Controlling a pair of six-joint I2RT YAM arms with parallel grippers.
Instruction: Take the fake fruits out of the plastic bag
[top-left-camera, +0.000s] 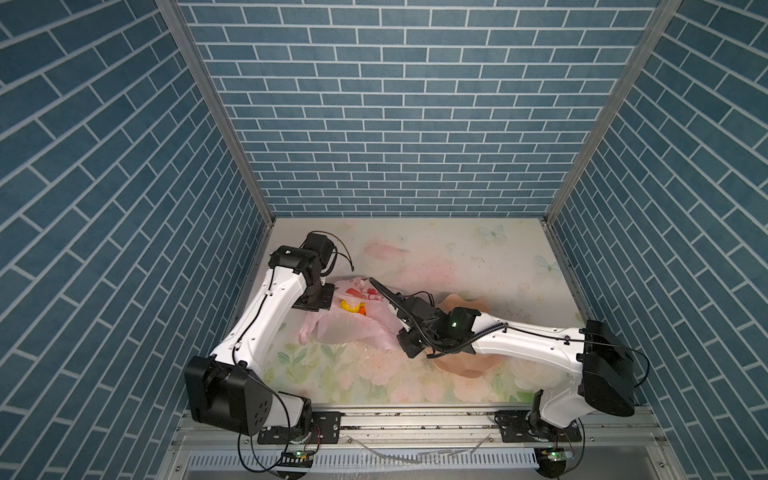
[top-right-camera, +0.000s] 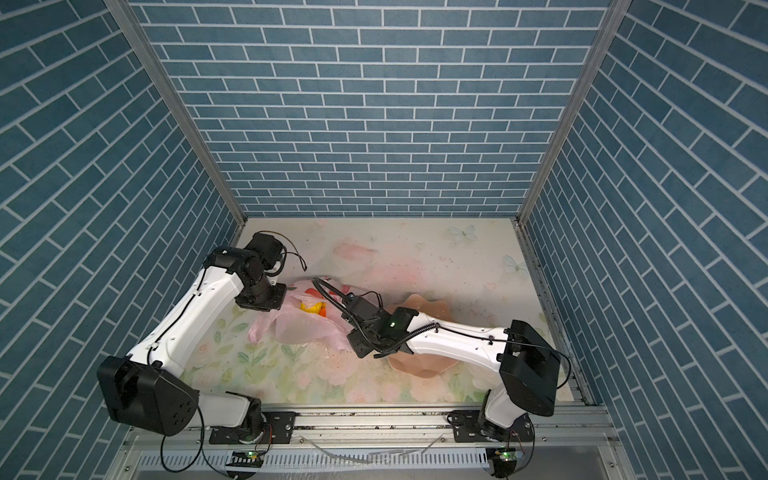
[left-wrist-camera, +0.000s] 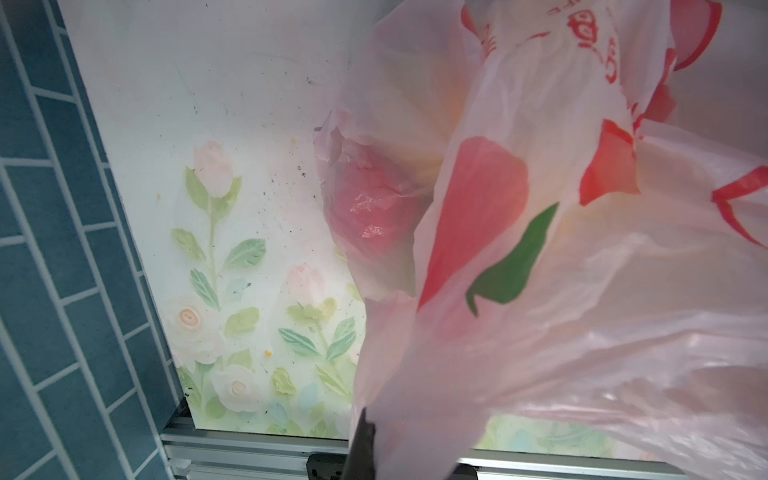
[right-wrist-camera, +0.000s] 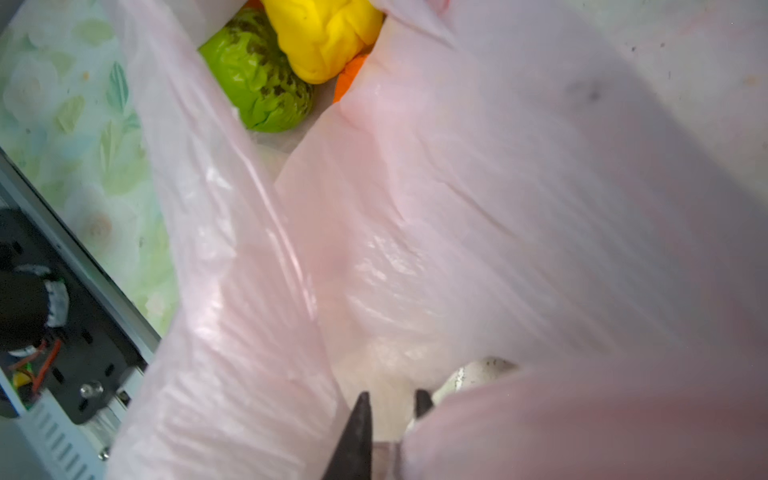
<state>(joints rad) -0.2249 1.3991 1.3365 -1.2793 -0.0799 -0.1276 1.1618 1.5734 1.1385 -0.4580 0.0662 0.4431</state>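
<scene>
Pink film of the plastic bag (right-wrist-camera: 478, 208) hangs right against the lens and fills most of my right wrist view. My right gripper (right-wrist-camera: 392, 409) shows two dark fingertips (right-wrist-camera: 362, 419) standing slightly apart. A fold of film covers part of one, and I cannot tell whether any film lies between them.

Past them the bag's mouth gapes. Inside lie the green one (right-wrist-camera: 257, 79), the wrinkly yellow one (right-wrist-camera: 324, 37) touching it, and a sliver of the orange tangerine (right-wrist-camera: 349, 77) just beside both.

My left gripper (left-wrist-camera: 363, 432) is pressed together on the bag's film, which drapes away from its one visible finger. A red fruit (left-wrist-camera: 370, 208) shows dimly through the film in that view.

In both top views the bag lies crumpled on the floral table (top-left-camera: 457, 257), left of centre in the lower half of the frame, between my two wrists. Yellow and orange show in its opening. The peach bowl (top-left-camera: 463, 305) sits just right of the bag, partly under my right arm. Every fruit I can see is inside the bag.
</scene>
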